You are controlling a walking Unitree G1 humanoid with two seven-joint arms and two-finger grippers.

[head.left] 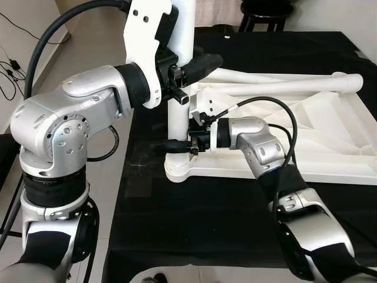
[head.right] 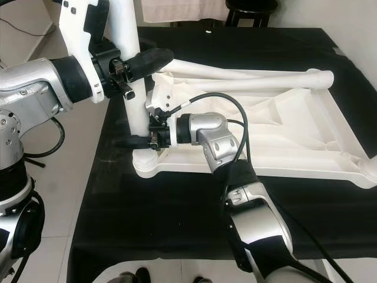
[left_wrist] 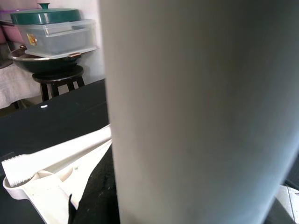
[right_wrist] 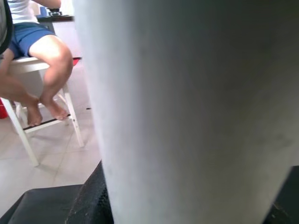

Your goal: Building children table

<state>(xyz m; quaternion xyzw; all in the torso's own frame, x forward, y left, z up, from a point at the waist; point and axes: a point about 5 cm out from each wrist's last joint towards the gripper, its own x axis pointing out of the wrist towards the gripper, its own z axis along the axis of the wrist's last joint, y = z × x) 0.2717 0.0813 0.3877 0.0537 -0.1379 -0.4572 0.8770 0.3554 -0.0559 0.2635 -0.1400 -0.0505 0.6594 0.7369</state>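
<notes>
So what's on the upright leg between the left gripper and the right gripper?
Nothing: in the left eye view, bare white leg runs between the left gripper above and the right gripper near its base.

Table top lying on the bench, one leg standing at its near-left corner.

The table top [head.right: 283, 141] lies flat on the bench [head.right: 177, 212]; the upright leg [head.right: 134, 100] stands on its left corner. The left gripper [head.right: 150, 61] sits high on the leg, the right gripper [head.right: 136, 141] low. A second leg [head.right: 247, 75] lies along the far edge. A stool [head.right: 250, 10] stands behind.

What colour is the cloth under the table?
Black cloth, seen best in the left eye view under the white plastic tabletop.
</notes>
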